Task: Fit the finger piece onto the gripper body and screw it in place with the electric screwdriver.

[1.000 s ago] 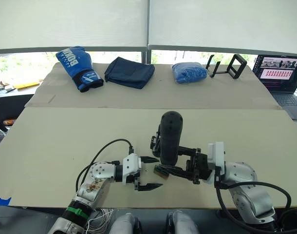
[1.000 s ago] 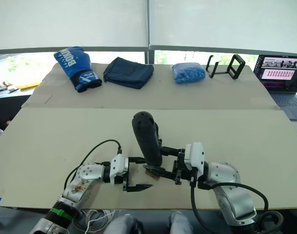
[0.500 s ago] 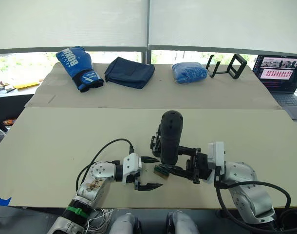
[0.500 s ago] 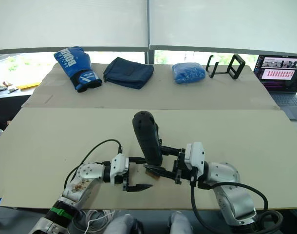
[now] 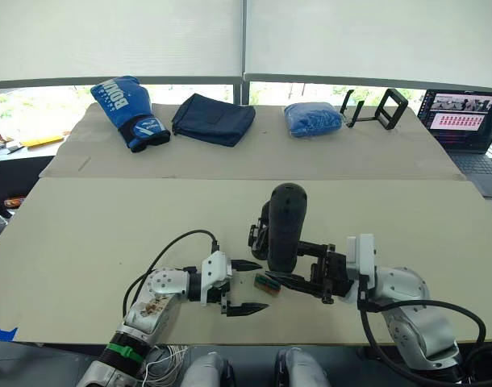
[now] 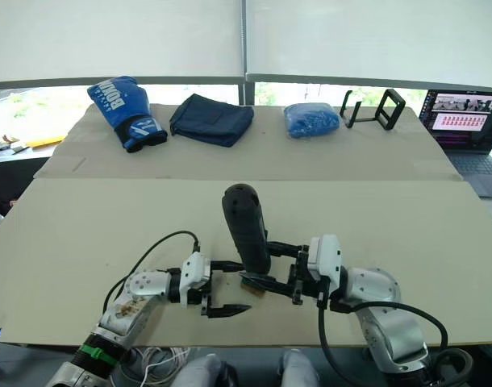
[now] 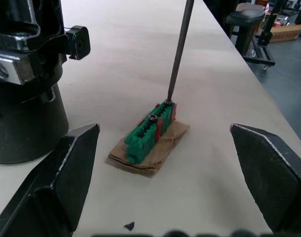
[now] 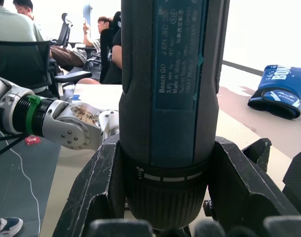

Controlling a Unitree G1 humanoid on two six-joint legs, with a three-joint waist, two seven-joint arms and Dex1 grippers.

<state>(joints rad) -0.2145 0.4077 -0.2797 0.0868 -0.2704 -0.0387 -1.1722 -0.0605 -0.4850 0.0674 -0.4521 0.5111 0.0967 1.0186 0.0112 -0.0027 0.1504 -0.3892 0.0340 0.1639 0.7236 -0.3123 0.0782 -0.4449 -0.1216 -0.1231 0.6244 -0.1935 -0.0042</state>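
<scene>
The electric screwdriver point(image 8: 170, 108) runs off the right wrist view's top edge, and its thin bit point(image 7: 180, 47) is likewise cut off in the left wrist view. The gripper body point(image 7: 27, 79) is cropped there too, and in the head views stands plainly visible beside the screwdriver. Print on the screwdriver's label stays too small to read fully.

We see the electric screwdriver point(image 8: 170, 98) as smooth, slightly glossy black plastic with a thin bare-metal bit point(image 7: 180, 49). The small block point(image 7: 148, 131) looks like ribbed green plastic on a creased brown paper scrap point(image 7: 163, 148). The counter point(image 5: 109, 226) is matt beige. Far back lie a shiny blue boxing glove point(image 5: 127, 111) and dark folded cloth point(image 5: 214, 119).
</scene>
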